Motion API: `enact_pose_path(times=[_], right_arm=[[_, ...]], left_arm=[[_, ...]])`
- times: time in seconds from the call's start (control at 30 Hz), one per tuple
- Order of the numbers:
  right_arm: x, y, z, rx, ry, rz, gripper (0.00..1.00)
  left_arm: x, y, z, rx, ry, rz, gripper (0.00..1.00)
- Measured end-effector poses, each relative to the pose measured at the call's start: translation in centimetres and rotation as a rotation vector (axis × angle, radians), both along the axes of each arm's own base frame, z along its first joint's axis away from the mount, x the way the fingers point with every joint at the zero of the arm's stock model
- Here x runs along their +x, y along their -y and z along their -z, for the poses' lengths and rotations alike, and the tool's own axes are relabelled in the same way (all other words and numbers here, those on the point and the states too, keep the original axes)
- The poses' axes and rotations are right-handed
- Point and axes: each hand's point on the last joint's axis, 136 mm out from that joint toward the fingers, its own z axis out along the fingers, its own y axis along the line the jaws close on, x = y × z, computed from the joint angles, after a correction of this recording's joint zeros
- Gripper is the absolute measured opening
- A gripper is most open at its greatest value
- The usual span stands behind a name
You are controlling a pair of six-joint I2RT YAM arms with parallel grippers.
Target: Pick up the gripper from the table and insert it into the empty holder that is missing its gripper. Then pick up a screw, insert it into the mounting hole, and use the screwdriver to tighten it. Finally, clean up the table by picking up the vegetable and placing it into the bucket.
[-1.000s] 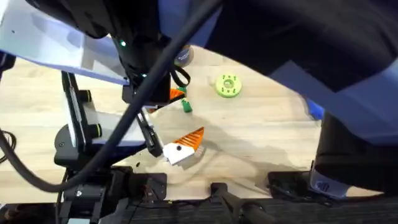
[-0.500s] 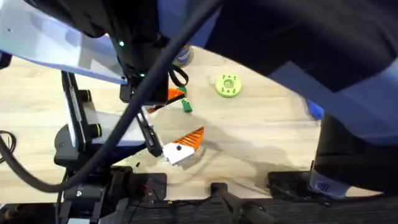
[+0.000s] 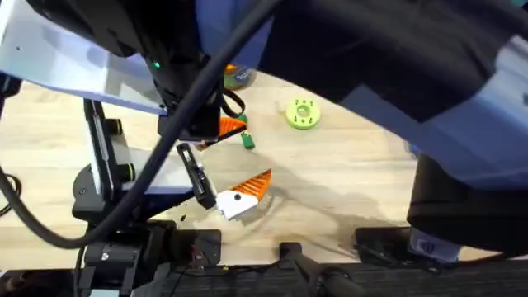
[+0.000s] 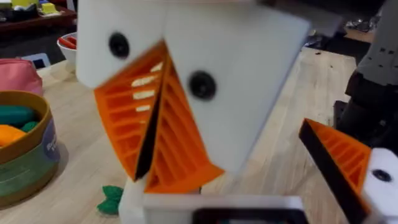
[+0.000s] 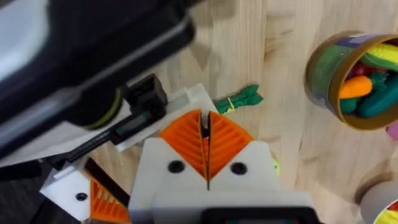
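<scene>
My left gripper (image 3: 229, 126) (image 4: 149, 168) hangs low over the table with its fingers wide apart and nothing between them. The dark green vegetable (image 3: 247, 141) (image 4: 111, 198) (image 5: 239, 99) lies on the wood just beside its tips. My right gripper (image 5: 207, 146) is higher, looking down, and is shut and empty. The white block (image 3: 235, 203) (image 5: 69, 190) (image 4: 380, 185) nearer the bases with an orange ribbed wedge (image 3: 254, 183) (image 4: 339, 158) on it is a finger of my left gripper. The bucket (image 3: 239, 76) (image 4: 25, 158) (image 5: 323, 68) stands beyond, holding toy food. The loose gripper is at my left gripper's holder, under my right gripper's tips; the screw and the screwdriver are out of view.
A lime-green disc with holes (image 3: 303, 114) sits at the back right of the vegetable. My black and white left arm occupies the left side. My right arm looms dark and blurred under the overhead camera. Bare wood stretches right of the left gripper.
My right arm has drifted slightly leftward in the overhead view. The left gripper stays open beside the vegetable, and nothing on the table has moved.
</scene>
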Motion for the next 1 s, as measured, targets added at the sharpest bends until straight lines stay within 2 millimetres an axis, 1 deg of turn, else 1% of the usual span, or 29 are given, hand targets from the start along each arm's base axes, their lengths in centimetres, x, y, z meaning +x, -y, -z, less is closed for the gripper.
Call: enact_pose_path(times=[0.67,0.7,0.73,0.77,0.9,0.93,1.0], right_arm=[[-0.2,0.4,0.0,-0.016,-0.008,0.0,0.006],[-0.2,0.4,0.0,-0.015,-0.008,0.003,0.027],[-0.2,0.4,0.0,-0.017,-0.008,0.004,0.15],[-0.1,0.5,0.0,-0.019,0.0,0.005,0.306],[0.9,1.1,-0.3,-0.026,0.022,0.038,0.866],[1.0,1.3,-0.4,-0.031,0.025,0.043,0.959],[1.1,1.4,-0.4,-0.031,0.024,0.05,0.988]], left_arm=[[-0.2,0.1,0.0,-0.001,-0.002,0.015,0.985],[-0.2,0.1,0.0,-0.001,-0.002,0.015,0.985],[-0.2,0.1,0.0,-0.002,-0.003,0.015,0.985],[-0.3,0.1,0.0,-0.002,-0.003,0.017,0.985],[-0.3,0.2,0.0,-0.003,-0.007,0.019,0.985],[-0.3,0.2,0.0,-0.003,-0.006,0.02,0.985],[-0.3,0.2,0.0,-0.003,-0.006,0.019,0.985]])
